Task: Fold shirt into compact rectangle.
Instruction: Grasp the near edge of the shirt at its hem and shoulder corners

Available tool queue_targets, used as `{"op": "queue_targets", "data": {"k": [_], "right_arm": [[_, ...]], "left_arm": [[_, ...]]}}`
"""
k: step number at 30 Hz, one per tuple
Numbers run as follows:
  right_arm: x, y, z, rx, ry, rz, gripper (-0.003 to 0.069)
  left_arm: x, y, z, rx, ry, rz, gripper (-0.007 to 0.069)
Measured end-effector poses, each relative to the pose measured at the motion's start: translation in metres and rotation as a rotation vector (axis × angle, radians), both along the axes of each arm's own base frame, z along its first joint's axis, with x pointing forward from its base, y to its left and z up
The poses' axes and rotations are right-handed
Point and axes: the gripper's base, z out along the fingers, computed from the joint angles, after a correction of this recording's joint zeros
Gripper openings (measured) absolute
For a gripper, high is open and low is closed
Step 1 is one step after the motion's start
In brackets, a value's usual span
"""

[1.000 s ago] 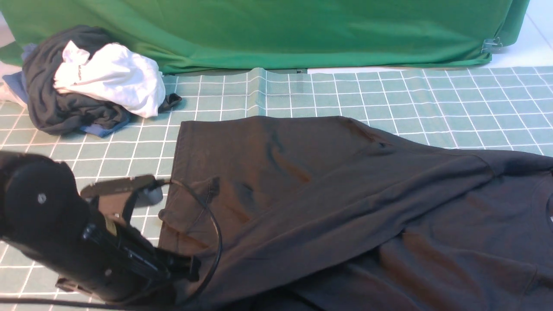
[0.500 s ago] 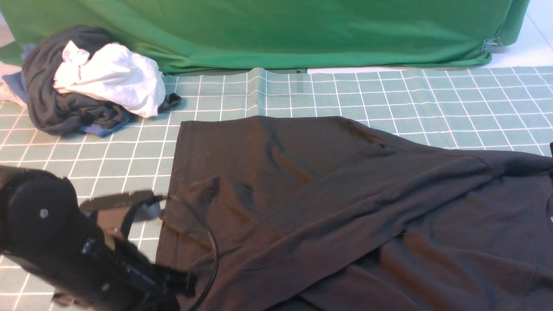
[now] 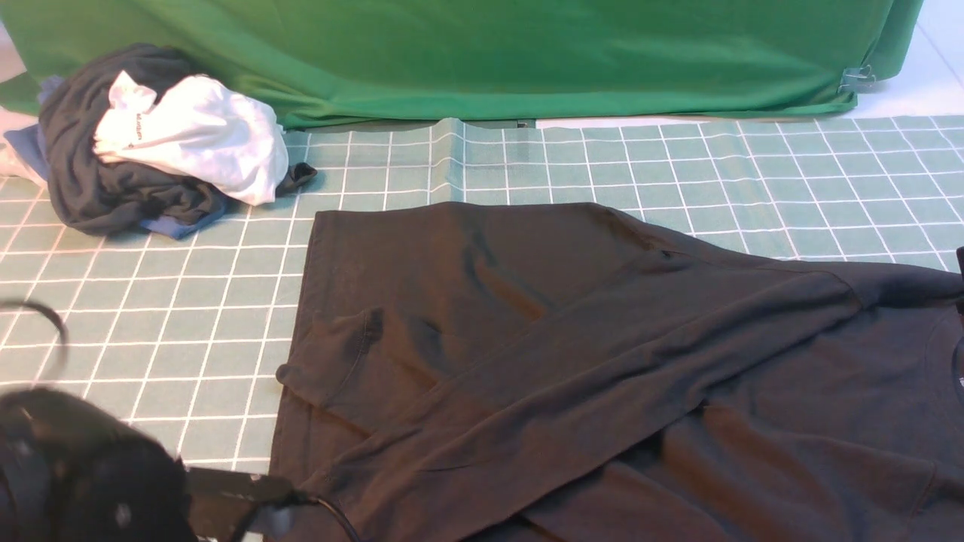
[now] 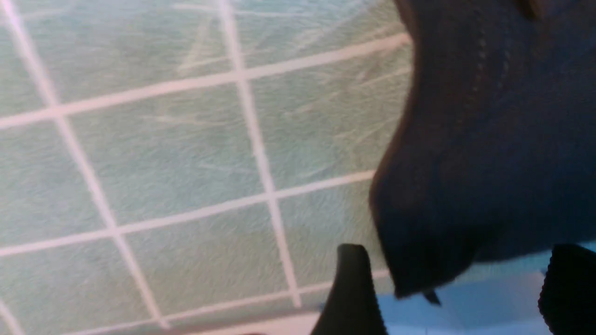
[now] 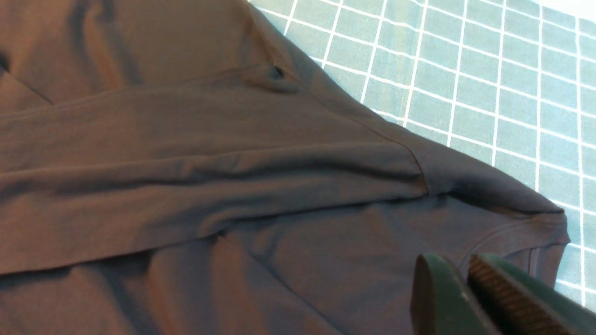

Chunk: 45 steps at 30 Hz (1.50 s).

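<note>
Black shirt [image 3: 452,256] | your left gripper [image 4: 458,251] let the sleeve [image 3: 587,376] go and drew back, jaws wide | right gripper [image 5: 458,267] pinched together, empty | sleeve fold laid — body folds remained.

The left arm [image 3: 83,474] sits low at the near-left corner of the bench [image 3: 678,158]. The left end effector [image 4: 461,253] gapes wide. The right end effector [image 5: 454,265] is pinched closed.

Crumpled clothes heap [image 3: 151,143] on gridded green mat [image 3: 678,173]; green cloth backdrop [image 3: 527,53] behind.
</note>
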Motion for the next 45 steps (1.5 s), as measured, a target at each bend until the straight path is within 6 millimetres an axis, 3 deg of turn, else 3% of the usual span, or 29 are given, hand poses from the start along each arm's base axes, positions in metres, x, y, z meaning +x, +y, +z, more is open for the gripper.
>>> {"op": "queue_targets", "data": {"k": [6,12,16,18,19,22,24,28,33,36,40,43,45], "right_arm": [[0.0,0.0,0.0,-0.007,-0.006,0.011,0.0093],[0.0,0.001,0.0,0.007,-0.005,0.016,0.0097],[0.0,0.002,0.0,0.01,-0.006,0.019,0.01],[0.0,0.002,0.0,0.01,-0.005,0.019,0.0104],[0.0,0.002,0.0,0.008,-0.004,0.02,0.0106],[-0.002,0.0,-0.002,-0.048,0.027,0.046,0.011],[-0.003,-0.001,-0.003,-0.072,0.046,0.053,0.0111],[-0.011,-0.007,-0.01,-0.178,0.16,0.099,0.0108],[-0.027,0.005,-0.019,-0.148,0.334,0.315,0.0097],[-0.035,0.019,-0.034,-0.06,0.43,0.447,0.0098],[-0.041,0.027,-0.077,-0.027,0.584,0.526,0.015],[-0.043,0.03,-0.106,-0.049,0.639,0.559,0.0235],[-0.046,0.035,-0.127,-0.081,0.657,0.608,0.0331]], "left_arm": [[0.0,-0.004,-0.01,0.039,-0.06,0.028,0.0479],[0.004,-0.008,-0.021,0.068,-0.013,0.038,0.0454],[0.007,-0.011,-0.023,0.073,0.01,0.038,0.0266],[0.007,-0.012,-0.022,0.063,0.005,0.031,0.0114],[0.006,-0.012,-0.021,0.057,0.001,0.024,0.0087],[0.004,-0.009,-0.013,0.057,-0.005,0.0,0.0019],[0.003,-0.008,-0.006,0.06,-0.01,-0.007,0.0013],[0.002,0.001,0.027,0.077,-0.086,-0.029,0.001],[-0.001,0.016,0.046,0.133,-0.125,-0.016,0.001],[-0.001,0.021,0.048,0.149,-0.113,0.009,0.001],[0.0,0.023,0.048,0.15,-0.116,0.016,0.001],[0.001,0.022,0.047,0.144,-0.13,0.016,0.001],[0.001,0.022,0.047,0.143,-0.132,0.016,0.001]]}}
